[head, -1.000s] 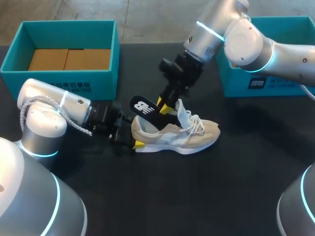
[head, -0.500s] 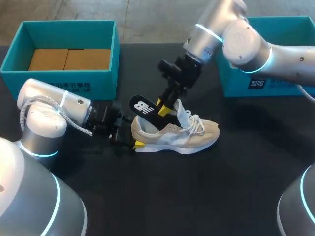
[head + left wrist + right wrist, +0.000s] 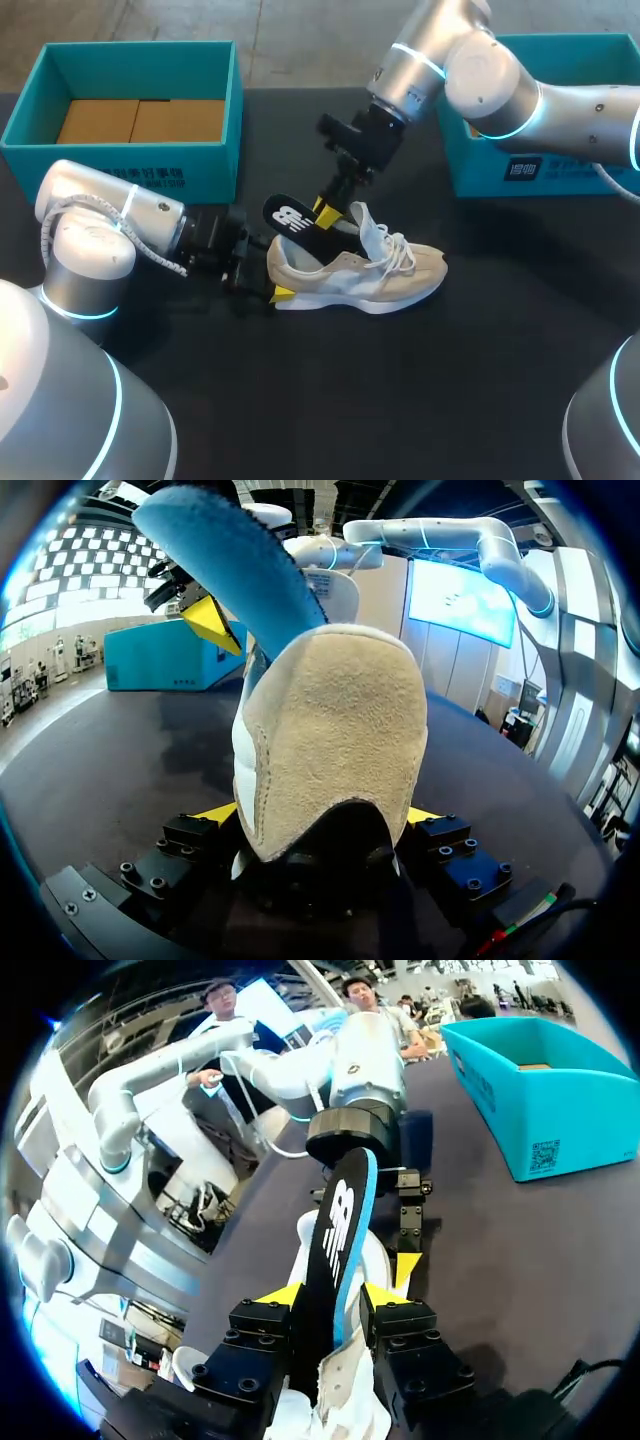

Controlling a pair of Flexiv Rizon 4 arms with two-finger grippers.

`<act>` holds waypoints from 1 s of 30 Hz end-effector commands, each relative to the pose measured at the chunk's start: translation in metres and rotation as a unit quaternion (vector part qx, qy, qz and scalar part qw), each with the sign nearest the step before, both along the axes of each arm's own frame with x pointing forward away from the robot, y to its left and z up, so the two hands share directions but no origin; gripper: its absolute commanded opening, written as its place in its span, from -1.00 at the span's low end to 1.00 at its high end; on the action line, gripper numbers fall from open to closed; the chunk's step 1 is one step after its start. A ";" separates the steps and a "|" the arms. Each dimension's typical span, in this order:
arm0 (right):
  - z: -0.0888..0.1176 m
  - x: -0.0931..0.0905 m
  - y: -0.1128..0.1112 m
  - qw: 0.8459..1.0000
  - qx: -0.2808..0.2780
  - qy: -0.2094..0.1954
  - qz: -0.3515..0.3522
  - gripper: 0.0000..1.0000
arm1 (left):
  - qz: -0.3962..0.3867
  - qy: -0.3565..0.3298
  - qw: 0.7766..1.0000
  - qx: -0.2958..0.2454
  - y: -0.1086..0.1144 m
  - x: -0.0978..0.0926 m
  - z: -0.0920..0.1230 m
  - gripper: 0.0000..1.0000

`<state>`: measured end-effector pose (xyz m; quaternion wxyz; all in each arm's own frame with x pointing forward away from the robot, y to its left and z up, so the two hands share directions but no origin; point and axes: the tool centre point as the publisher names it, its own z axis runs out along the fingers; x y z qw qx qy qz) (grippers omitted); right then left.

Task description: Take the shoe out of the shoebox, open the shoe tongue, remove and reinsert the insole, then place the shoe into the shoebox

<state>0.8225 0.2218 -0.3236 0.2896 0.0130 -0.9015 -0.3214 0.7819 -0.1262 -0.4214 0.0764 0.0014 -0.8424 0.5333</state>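
Note:
A beige shoe (image 3: 372, 278) lies on its sole on the black table, toe to the right. My left gripper (image 3: 274, 288) is shut on its heel (image 3: 335, 740), one yellow tip on each side. A black insole (image 3: 293, 220) with a blue underside sticks up at a slant out of the shoe's opening. My right gripper (image 3: 328, 213), coming down from the back, is shut on the insole's middle. In the right wrist view the insole (image 3: 335, 1240) runs between the two yellow fingertips (image 3: 283, 1295). The white tongue (image 3: 368, 228) stands folded up.
A teal box (image 3: 120, 160) with brown cardboard inside stands at the back left. A second teal box (image 3: 560, 172) stands at the back right under my right arm. Bare black table lies in front of the shoe.
My right arm's wrist has turned slightly, still gripping the insole. The shoe, the insole and my left arm stay where they were.

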 end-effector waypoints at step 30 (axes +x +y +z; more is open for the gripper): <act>-0.001 -0.010 0.010 1.000 0.014 0.006 -0.012 -1.00 | 0.000 0.000 1.000 0.000 0.002 0.000 -0.002 -1.00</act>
